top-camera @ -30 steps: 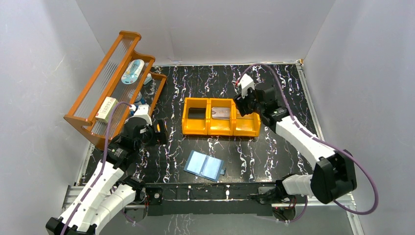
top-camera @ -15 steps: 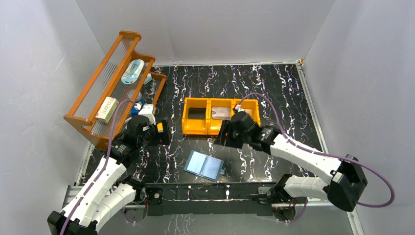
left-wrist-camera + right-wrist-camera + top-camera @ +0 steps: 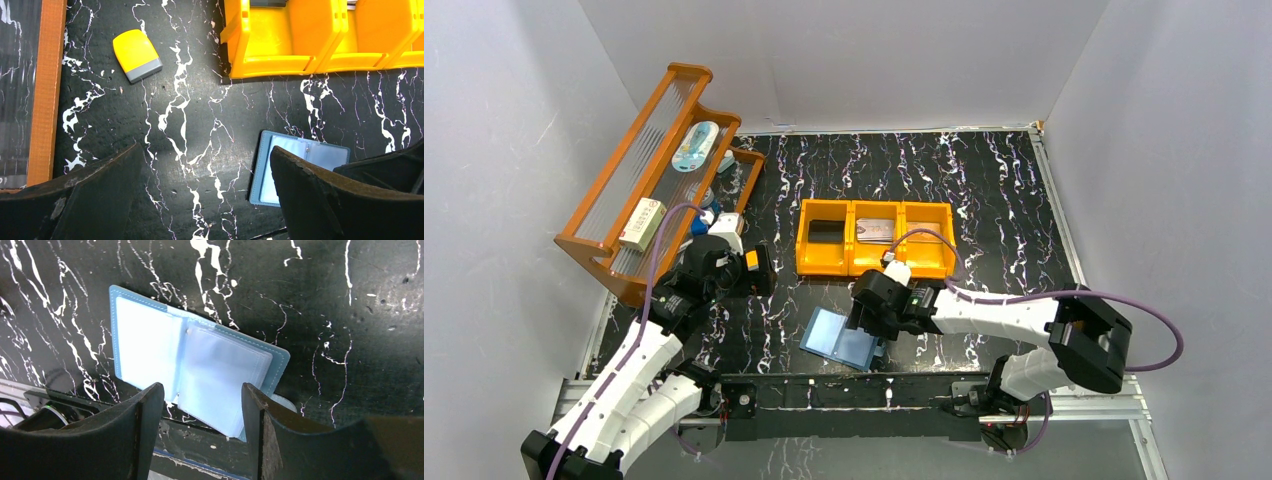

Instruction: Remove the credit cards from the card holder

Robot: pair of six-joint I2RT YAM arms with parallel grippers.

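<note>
Progress looks good: greyish flat card in orange plastic bin, open teal-blue wallet seems empty; right hand hovers over it part-open, empty; left hand wide open, empty.

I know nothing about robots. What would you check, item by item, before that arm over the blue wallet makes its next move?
1. Card holder lies open and flat on the table: ok.
2. Right gripper hangs over it, jaws open: ok.
3. Left gripper open, off to the side of the card holder: ok.
4. Nothing lies on top of the card holder: ok.
5. Credit cards inside it: cannot tell.
</note>
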